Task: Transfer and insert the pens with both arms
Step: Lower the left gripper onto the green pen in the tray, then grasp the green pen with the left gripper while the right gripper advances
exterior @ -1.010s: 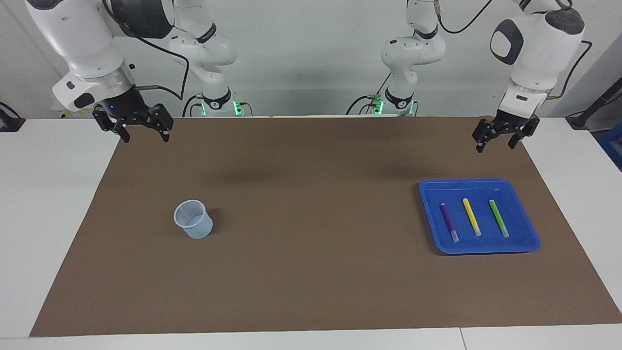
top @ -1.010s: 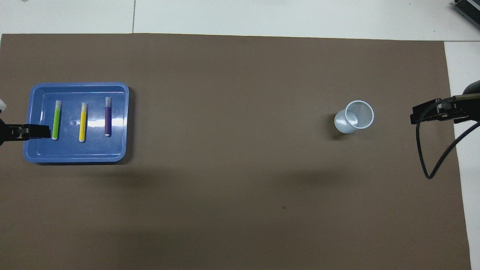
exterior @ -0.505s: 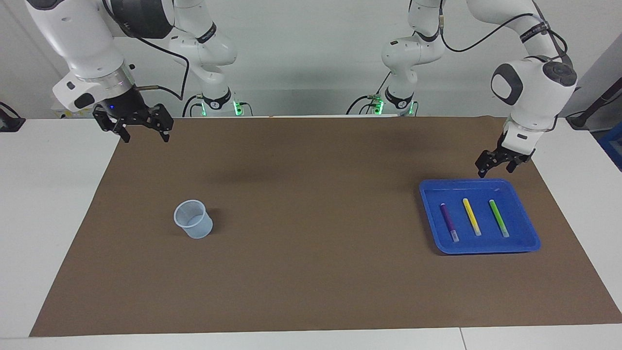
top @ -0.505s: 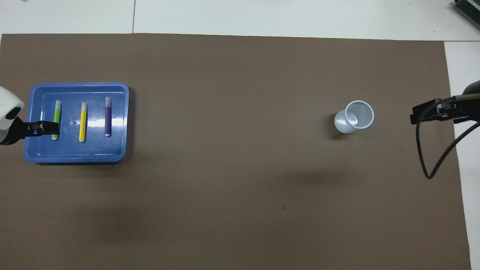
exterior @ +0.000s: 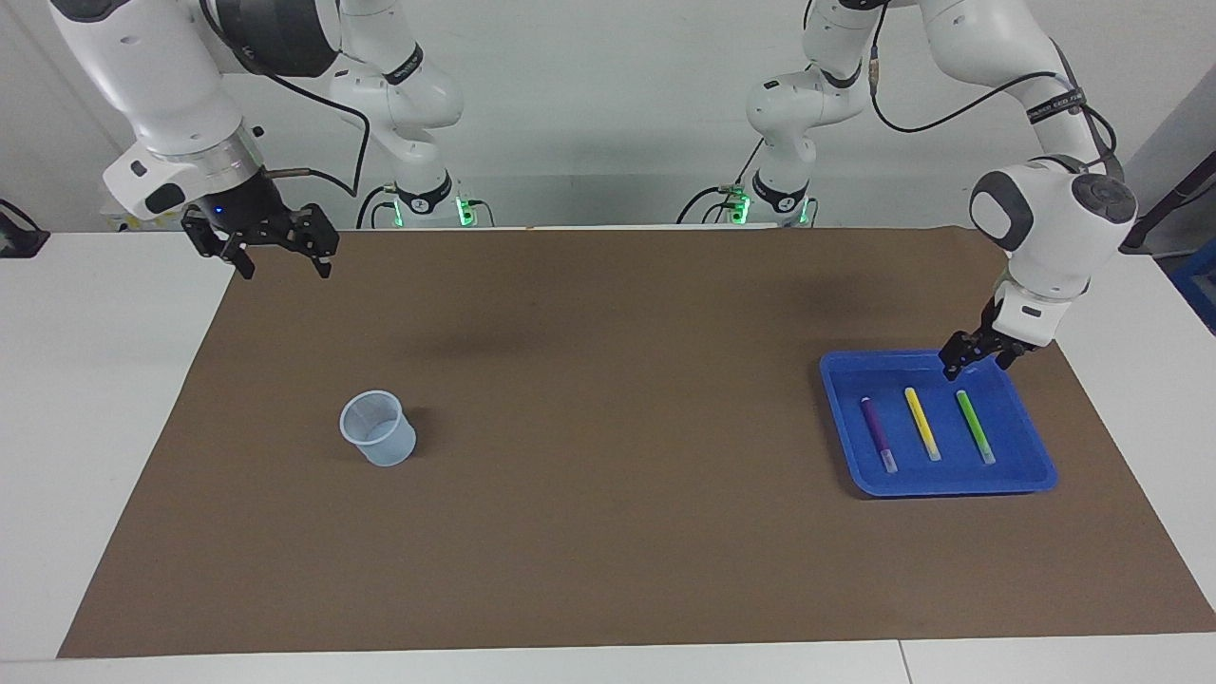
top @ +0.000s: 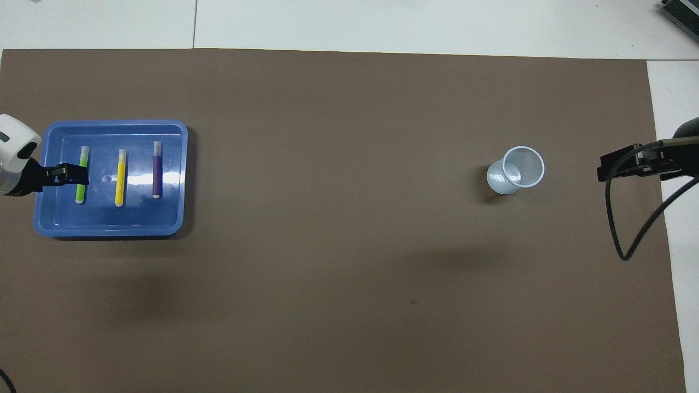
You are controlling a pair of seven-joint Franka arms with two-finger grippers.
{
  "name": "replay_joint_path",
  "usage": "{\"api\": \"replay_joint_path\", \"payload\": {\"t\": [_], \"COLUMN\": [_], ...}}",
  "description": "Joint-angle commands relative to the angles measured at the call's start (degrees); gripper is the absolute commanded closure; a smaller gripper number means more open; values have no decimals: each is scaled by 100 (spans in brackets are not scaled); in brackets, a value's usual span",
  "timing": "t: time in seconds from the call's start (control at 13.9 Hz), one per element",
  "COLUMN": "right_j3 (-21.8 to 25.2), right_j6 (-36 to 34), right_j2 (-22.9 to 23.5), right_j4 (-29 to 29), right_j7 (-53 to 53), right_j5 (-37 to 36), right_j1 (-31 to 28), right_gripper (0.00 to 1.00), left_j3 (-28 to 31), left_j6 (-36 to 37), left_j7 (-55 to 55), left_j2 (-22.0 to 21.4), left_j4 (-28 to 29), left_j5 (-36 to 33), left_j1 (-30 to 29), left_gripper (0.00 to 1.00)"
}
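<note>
Hovering over the blue tray (exterior: 841, 418) at my left arm's end of the table, my left gripper (exterior: 971, 362) hangs empty above the middle of the green pen (exterior: 975, 427), fingers apart as far as I can make out. Beside it lie the yellow pen (exterior: 921, 423) and purple pen (exterior: 878, 434), all flat in the tray. My right gripper (exterior: 276, 253) waits open and empty above the brown mat's (exterior: 608, 532) edge, well apart from the clear cup (exterior: 378, 428).
</note>
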State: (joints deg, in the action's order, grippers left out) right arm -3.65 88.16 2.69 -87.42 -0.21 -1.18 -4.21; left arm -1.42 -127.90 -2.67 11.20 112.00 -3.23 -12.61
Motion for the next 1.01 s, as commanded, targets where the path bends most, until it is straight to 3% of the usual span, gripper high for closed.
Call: {"api": "replay_joint_path", "payload": {"t": [0.0,0.14,0.22,0.65,0.94], "right_j3": [-4,-13,-4,-48,-48], "right_j6": [-36,-27,-27,235,860], "right_j2": [-155,-198,-199,-251,-295], "right_j4": [-170,-248,-275,-441,-609], "right_j7": [-75,-67,-58,73,1502], "right_j5": [135,144,266,978,1093], "right_j1": [-54,-45,-36,261,973], "right_gripper": [0,0,0,0,0], "left_j3": [-16,-16,-16,-78,-69], "left_j6": [-16,62,168,203,99], "left_j7": [-294,-811,-875,-902,-1411], "left_j2": [1083,1603,1631,1790,1790], "left_j4": [-1098,-1881,-1971,-1919,-1884], "left_j5": [7,-11,-11,24,6], "left_j1": [-215,-312,-321,-40,-92], "left_gripper": [2,3,3,10,15]}}
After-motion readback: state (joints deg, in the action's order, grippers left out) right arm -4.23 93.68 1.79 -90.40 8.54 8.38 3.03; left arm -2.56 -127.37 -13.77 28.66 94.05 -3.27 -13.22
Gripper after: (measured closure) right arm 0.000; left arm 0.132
